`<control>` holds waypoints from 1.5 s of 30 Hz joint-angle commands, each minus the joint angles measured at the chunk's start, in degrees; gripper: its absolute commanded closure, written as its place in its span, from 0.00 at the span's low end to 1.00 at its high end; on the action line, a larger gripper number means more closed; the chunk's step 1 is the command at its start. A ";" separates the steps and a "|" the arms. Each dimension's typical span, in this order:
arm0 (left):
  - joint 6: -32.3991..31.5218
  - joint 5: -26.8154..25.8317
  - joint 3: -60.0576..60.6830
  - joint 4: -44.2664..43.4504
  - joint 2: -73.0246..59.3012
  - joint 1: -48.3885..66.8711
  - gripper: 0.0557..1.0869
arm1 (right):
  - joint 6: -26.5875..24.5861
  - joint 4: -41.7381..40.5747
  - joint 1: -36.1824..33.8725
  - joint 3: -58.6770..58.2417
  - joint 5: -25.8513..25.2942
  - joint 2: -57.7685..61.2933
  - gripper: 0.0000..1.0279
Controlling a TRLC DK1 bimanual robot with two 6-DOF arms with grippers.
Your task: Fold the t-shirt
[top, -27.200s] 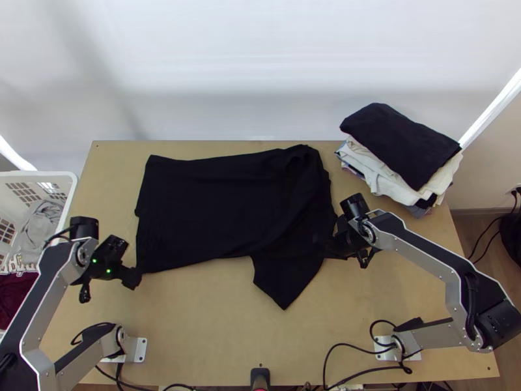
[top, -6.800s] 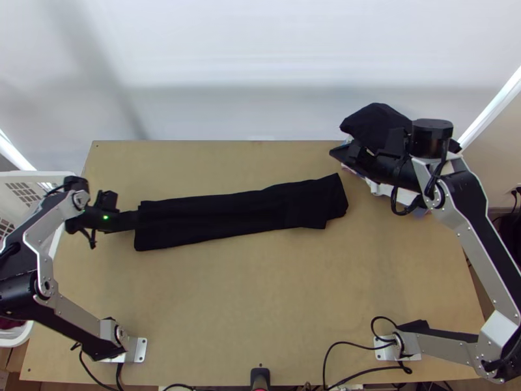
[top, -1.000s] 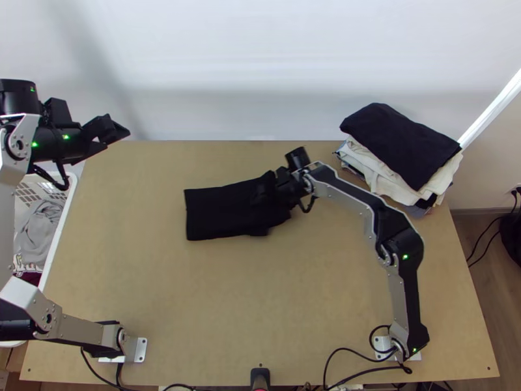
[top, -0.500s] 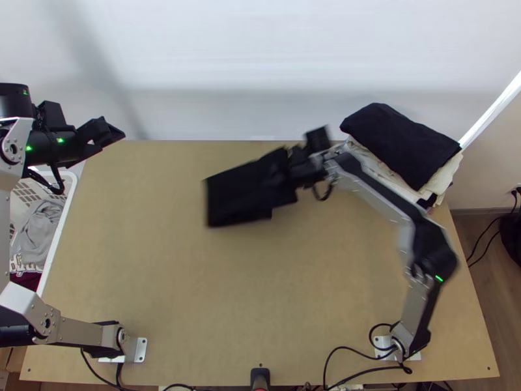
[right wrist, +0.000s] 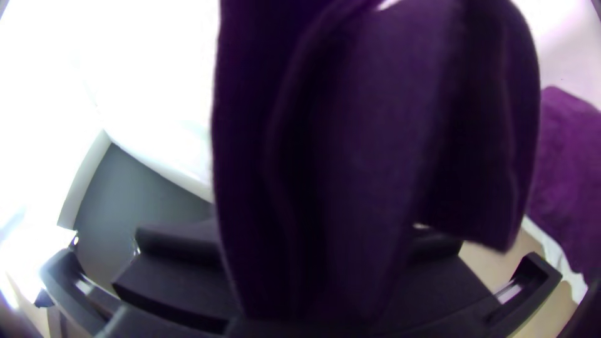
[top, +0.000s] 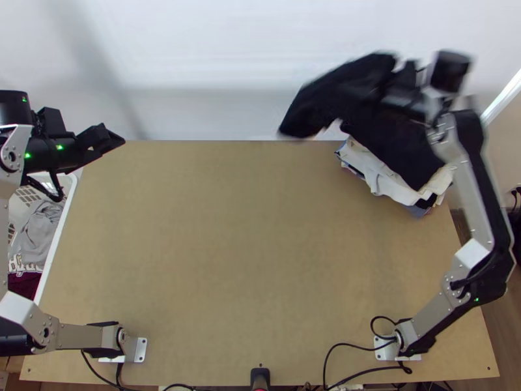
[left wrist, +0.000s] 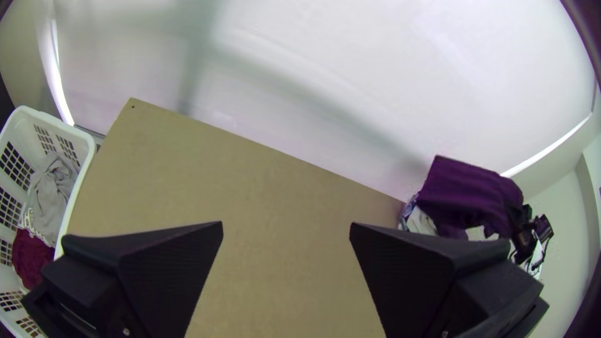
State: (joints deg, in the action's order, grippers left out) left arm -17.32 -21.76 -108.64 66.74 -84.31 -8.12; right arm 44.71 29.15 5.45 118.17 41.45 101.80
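**T-shirt folded and lifted, placing on the pile left to do**

In the top view, the black t-shirt (top: 319, 101) hung as a bundle beyond the far edge of the counter (top: 228, 260), grasped by the right end effector (top: 385, 88) beside the clothes pile (top: 385, 177). Folding looked done; laying the shirt down square was probably what remained. Whether it touched the pile I could not tell. The pile stood by the counter's far right corner, so the drop needed care near that edge. The left end effector (top: 104, 141) hung over the far left corner, near the basket (top: 60, 225), and the bare stretch between basket and pile gave both arms room.

In the left wrist view, that end effector was released, its fingers wide apart with nothing between them.

In the right wrist view, the shirt rose from the clenched fingers in several loose layers (it showed purple there), one flap drooping to the side. That flap could have folded under on landing.
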 commanded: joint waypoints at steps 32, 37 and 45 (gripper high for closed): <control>1.68 0.23 2.20 -0.03 3.28 -1.02 0.04 | 14.27 -12.62 -18.37 14.46 15.06 18.00 0.97; 1.50 0.14 1.85 -0.21 2.93 -0.67 0.04 | 13.48 -10.34 -20.31 14.37 15.33 18.88 0.97; 1.15 0.05 1.85 -1.17 2.22 -0.32 0.04 | 2.75 3.64 -23.82 12.70 15.77 15.89 0.97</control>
State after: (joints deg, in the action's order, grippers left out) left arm -16.43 -21.76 -107.50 66.41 -82.54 -8.73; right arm 52.42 30.02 -17.30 130.23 56.55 120.66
